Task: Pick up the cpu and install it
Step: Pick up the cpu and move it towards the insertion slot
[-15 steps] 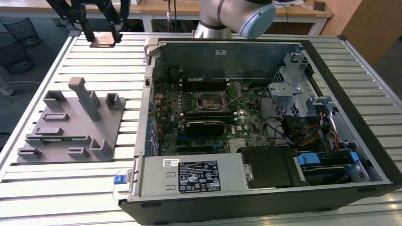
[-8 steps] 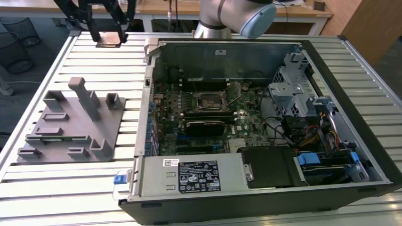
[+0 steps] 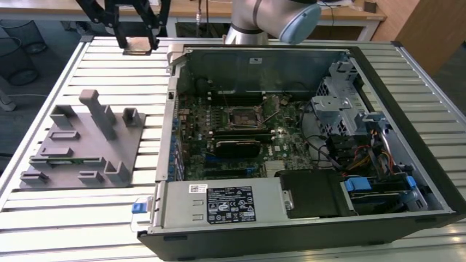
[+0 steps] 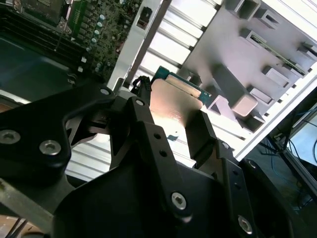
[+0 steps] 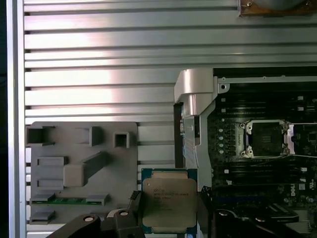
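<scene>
In the exterior view the gripper (image 3: 137,45) hangs at the upper left of the frame over the slatted table (image 3: 109,71), clamped on the cpu (image 3: 138,51). The grey fixture (image 3: 80,142) lies at the exterior view's left, and the open computer case (image 3: 407,109) takes centre and right, its socket (image 3: 244,115) well apart from the chip. The second wrist view shows black fingers (image 4: 200,134) pressing two opposite edges of the cpu. The first wrist view adds the chip's pale top plate, with the case wall (image 5: 195,94) between it and the bare socket.
</scene>
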Controlling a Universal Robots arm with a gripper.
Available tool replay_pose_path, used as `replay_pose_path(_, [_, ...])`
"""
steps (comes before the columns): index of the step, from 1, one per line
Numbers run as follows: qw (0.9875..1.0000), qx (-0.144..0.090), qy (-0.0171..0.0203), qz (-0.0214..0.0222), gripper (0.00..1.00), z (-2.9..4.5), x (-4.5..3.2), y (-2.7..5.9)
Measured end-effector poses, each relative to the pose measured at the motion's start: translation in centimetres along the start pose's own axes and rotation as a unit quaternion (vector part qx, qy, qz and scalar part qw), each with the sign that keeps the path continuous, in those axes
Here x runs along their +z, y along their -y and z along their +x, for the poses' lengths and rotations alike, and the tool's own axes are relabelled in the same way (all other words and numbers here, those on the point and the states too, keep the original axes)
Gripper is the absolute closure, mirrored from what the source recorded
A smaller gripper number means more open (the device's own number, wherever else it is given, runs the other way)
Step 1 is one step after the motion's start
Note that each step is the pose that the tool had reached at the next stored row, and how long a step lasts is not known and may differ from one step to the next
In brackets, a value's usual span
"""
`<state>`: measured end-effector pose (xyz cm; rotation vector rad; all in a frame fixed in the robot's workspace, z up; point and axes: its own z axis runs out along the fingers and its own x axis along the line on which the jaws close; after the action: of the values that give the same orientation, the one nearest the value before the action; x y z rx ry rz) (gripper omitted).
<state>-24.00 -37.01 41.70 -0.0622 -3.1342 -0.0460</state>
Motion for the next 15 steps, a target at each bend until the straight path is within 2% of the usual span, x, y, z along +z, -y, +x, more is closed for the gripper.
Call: replay_pose_path(15, [1.0,0.0,0.0001,-0.0001,0.47,-2.75,0.0,-0.11])
